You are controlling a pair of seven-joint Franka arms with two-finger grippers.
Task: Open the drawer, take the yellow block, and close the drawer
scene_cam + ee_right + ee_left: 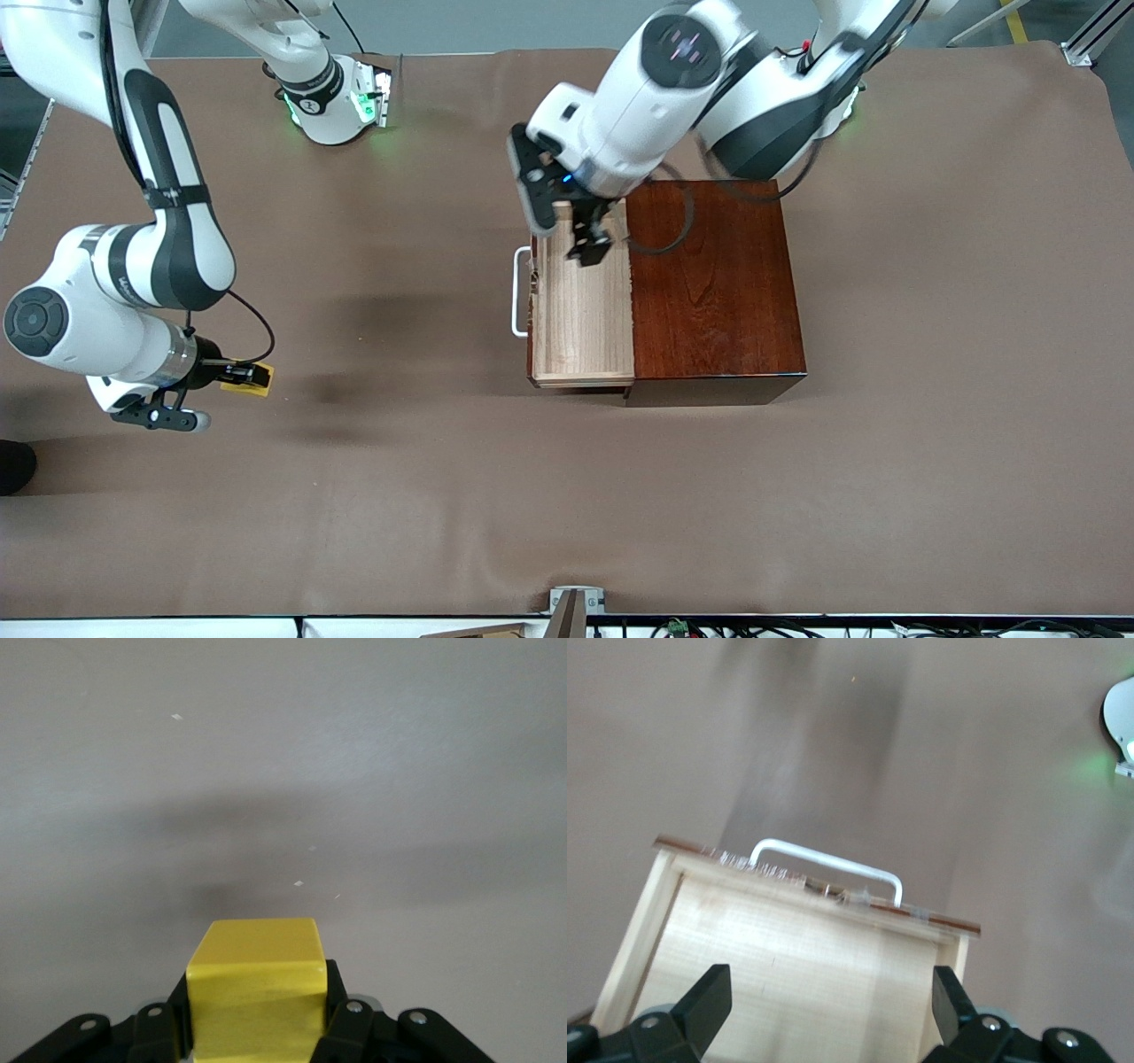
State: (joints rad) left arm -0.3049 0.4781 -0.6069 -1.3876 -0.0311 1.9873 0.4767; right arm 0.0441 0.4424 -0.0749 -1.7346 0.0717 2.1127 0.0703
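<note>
- The right gripper (257,1028) is seen in the right wrist view with its jaws pinched on the yellow block (255,988); the cube's plain bright-yellow top and front faces fill the gap between the black fingers (341,1014).
- In the front view the same right gripper (232,376) is held over the brown table cover (399,496) toward the right arm's end, and only a small yellow sliver of the block (252,383) is shown at the fingertips; the cube's shape is given by the wrist view alone.
- The left gripper (831,1001) is seen in the left wrist view with its jaws spread wide and nothing between them; the two black fingers (707,997) frame the pale wood floor of the drawer (788,948).
- In the front view the left gripper (592,237) is held over the pulled-out drawer (580,310), at about 12 o'clock on the tray; the finger spacing is less plain here.
- The white U-shaped handle (518,292) is found at 9 o'clock on the tray in the front view; it is also shown in the left wrist view (828,866).
- The glossy reddish-brown box (713,283) is shown whole in the front view only.
- The block is well apart from the drawer.
</note>
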